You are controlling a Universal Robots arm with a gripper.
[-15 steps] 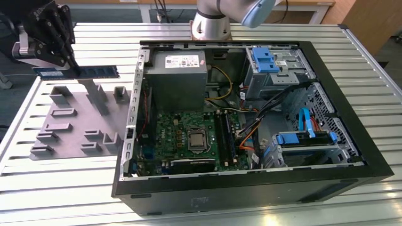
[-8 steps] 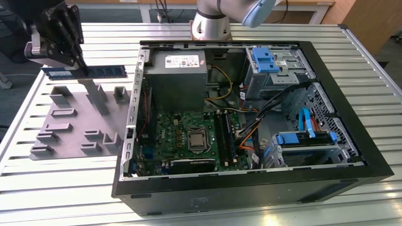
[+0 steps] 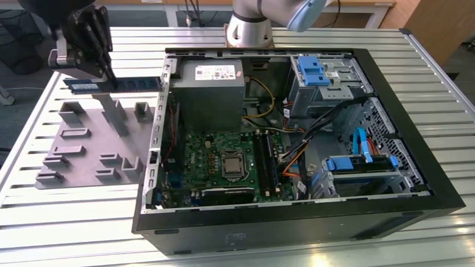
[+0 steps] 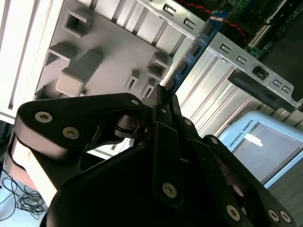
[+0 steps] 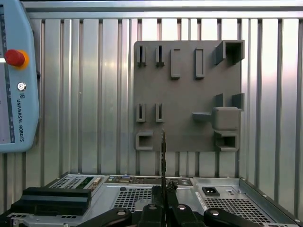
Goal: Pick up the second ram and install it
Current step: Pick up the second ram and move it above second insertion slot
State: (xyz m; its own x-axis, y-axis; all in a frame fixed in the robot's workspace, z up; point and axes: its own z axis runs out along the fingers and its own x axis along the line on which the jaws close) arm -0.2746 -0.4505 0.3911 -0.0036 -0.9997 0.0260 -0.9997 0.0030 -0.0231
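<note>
Closest to the lens, the gripper was clamped on the second ram, held near the grey holder plate, outside the computer case. Doing this well probably meant keeping it level and square, well clear of the case wall. The exterior view gave its full length and the memory slots; the first wrist view gave the second ram edge-on, handy for judging tilt.
</note>
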